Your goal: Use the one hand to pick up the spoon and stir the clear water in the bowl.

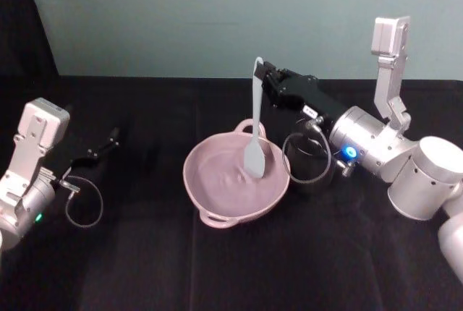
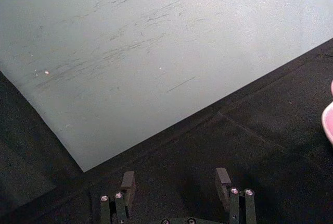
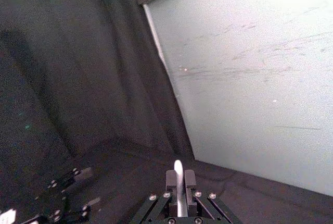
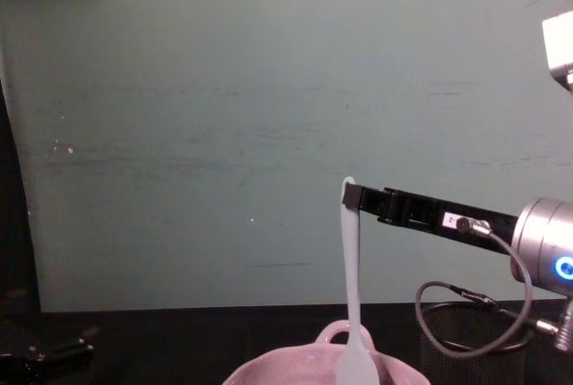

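Grips a long-handled white plastic spoon (image 1: 255,123) upright in a pale pink glossy bowl (image 1: 189,181).
Pinches the handle just under its tip with the right gripper (image 1: 260,72), thin black fingers clenched on it, reaching in from the right above the bowl's far rim. Holds the flat blade down inside the bowl's right side, at the faint sheen of clear water (image 1: 221,181), near a black wire-mesh cup (image 1: 307,153). Rests the left gripper (image 2: 174,177) released, fingers apart, low over the black cloth table (image 1: 217,267), well left of the bowl.
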Controlling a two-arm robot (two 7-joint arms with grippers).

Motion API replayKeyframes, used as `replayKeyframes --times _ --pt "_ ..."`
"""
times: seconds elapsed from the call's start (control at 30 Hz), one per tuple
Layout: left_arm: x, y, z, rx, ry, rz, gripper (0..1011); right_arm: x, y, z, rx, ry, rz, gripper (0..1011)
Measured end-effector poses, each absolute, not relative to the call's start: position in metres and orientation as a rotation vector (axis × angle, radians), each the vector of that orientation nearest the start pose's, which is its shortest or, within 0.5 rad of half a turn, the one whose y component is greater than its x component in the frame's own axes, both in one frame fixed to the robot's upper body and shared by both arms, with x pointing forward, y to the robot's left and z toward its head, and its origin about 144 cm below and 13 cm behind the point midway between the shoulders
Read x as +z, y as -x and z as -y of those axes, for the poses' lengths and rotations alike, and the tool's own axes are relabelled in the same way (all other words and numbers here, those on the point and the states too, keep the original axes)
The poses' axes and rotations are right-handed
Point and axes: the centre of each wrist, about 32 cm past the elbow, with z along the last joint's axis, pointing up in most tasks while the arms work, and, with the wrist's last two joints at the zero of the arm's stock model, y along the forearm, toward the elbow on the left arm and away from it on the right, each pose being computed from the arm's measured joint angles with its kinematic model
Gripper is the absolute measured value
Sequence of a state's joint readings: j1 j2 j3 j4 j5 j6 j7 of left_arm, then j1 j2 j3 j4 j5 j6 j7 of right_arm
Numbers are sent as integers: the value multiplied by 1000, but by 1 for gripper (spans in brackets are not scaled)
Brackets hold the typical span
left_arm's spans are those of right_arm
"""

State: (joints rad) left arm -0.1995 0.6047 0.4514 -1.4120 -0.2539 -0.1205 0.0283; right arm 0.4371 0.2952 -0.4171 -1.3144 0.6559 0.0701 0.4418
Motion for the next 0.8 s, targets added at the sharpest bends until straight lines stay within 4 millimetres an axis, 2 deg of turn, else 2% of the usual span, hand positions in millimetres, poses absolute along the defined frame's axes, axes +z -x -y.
replayKeyframes --times 0.23,0.47,0.8 --pt "1140 -489 -310 1248 -305 285 1011 1201 -550 210 -762 -146 -171 95" --pt "1140 -489 -310 1248 -304 285 1011 1198 -545 190 -694 -131 -188 95" --pt "1140 -489 -310 1248 -304 285 1011 1199 -560 160 -646 -134 -190 95"
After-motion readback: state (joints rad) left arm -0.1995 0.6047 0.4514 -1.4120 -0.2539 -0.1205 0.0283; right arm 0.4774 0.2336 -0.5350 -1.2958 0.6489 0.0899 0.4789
